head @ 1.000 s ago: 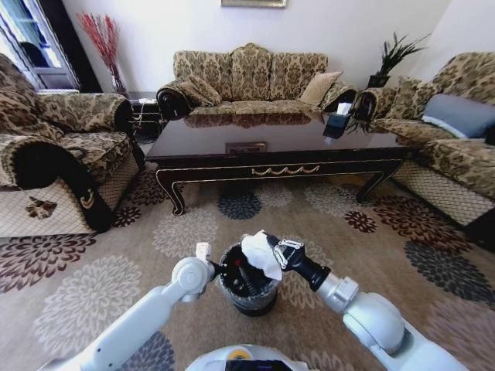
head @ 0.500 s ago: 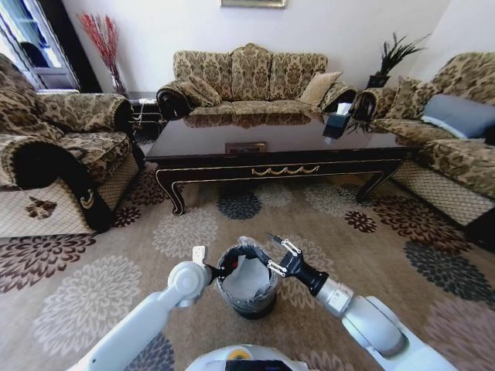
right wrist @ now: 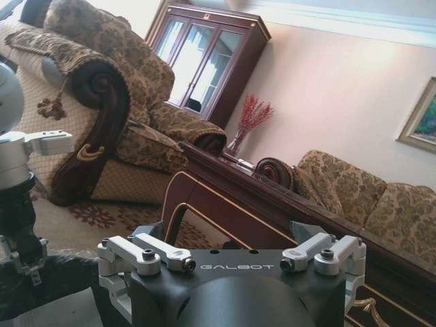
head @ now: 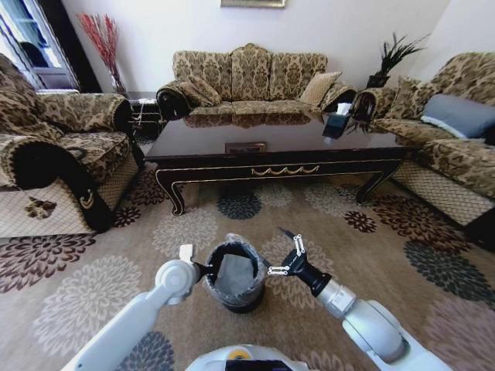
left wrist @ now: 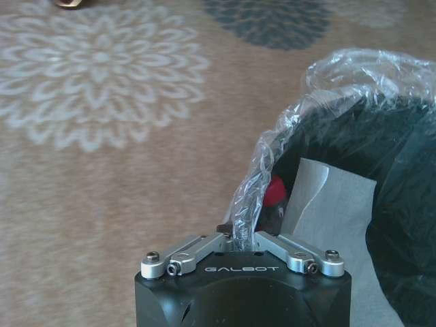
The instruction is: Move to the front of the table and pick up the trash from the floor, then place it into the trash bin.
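Observation:
The black trash bin [head: 234,295] with its clear liner stands on the carpet just in front of me. Inside it lies the trash, a white sheet of paper [head: 231,273]. My left gripper [head: 207,270] is at the bin's left rim, and the left wrist view shows this gripper [left wrist: 240,236] shut on the crinkled liner [left wrist: 340,75], with the white paper [left wrist: 327,204] and a small red object [left wrist: 274,191] in the bin. Right of the bin, above the carpet, my right gripper [head: 277,250] hangs open and holds nothing; its fingers [right wrist: 146,253] are spread. The dark table [head: 278,139] stands beyond.
Patterned sofas surround the carpet: one on the left [head: 54,154], one behind the table [head: 251,81], one on the right [head: 452,131]. A dark tissue box [head: 338,121] sits on the table's far right. Open carpet [head: 186,228] lies between the bin and the table.
The right gripper held the white paper over the bin, let it drop inside, opened, and drew back to the right. The left gripper and the bin shifted slightly left.

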You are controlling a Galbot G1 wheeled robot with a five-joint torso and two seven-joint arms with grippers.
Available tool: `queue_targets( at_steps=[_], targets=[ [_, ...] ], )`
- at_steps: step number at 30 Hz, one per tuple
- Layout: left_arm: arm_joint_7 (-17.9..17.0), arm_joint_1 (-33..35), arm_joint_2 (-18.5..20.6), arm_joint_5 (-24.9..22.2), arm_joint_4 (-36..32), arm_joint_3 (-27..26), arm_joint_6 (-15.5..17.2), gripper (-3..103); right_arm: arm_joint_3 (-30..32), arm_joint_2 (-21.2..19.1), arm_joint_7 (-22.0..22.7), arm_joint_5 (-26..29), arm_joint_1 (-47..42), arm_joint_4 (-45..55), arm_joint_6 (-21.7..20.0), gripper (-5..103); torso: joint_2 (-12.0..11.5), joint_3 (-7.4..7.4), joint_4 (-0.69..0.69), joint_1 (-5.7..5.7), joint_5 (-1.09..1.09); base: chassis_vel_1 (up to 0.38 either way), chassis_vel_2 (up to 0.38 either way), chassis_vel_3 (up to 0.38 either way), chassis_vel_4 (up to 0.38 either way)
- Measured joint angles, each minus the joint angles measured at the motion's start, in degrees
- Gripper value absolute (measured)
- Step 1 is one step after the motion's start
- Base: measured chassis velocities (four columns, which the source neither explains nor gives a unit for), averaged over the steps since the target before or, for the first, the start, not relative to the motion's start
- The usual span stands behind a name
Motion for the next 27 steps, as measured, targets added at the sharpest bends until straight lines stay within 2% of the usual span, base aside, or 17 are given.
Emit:
queue_targets(
  at_steps=[4, 12, 18, 20, 22, 26, 27],
  targets=[
    [0.36, 0.27, 0.49, 0.09, 2.90, -2.90, -0.02, 0, -0.17, 0.83, 1.82, 2.87, -0.17, -0.73, -0.84, 100, 0.00, 0.00, 0.00, 0.00, 0.00, 0.000, 0.000, 0.000, 0.000],
    [0.95, -0.54, -0.46, 0.36, 6.00, -3.46, -0.01, 0, -0.12, 1.58, 2.50, 3.83, -0.88, -1.22, -1.01, 100, 0.00, 0.00, -0.01, 0.00, -0.01, 0.000, 0.000, 0.000, 0.000],
    [3.63, -0.27, -0.82, 2.33, 6.72, -3.46, -0.01, -2, 0.06, 1.70, 2.43, 3.79, -1.29, -1.50, -0.89, 100, 0.00, 0.00, -0.01, 0.00, -0.01, 0.000, 0.000, 0.000, 0.000],
    [3.79, -0.20, -0.98, 2.95, 6.71, -3.46, -0.02, 8, 0.07, 1.69, 2.29, 3.79, -1.23, -1.54, -0.88, 100, 0.00, 0.00, -0.01, 0.00, 0.00, 0.000, 0.000, 0.000, 0.000],
    [4.10, -0.16, -1.12, 3.42, 6.73, -3.47, -0.05, 8, 0.07, 1.68, 2.21, 3.78, -1.19, -1.55, -0.88, 100, 0.00, 0.00, -0.02, 0.00, 0.01, 0.000, 0.000, 0.000, 0.000],
    [5.00, 0.32, -1.21, 4.98, 6.37, -3.57, -0.05, 30, 0.08, 1.80, 2.00, 3.63, -1.32, -1.70, -0.79, 100, 0.00, 0.00, -0.01, 0.00, 0.01, 0.000, 0.000, 0.000, 0.000],
    [5.00, 0.32, -1.21, 4.98, 6.37, -3.57, -0.05, 30, 0.08, 1.80, 2.00, 3.63, -1.32, -1.70, -0.79, 100, 0.00, 0.00, -0.01, 0.00, 0.01, 0.000, 0.000, 0.000, 0.000]
  ],
)
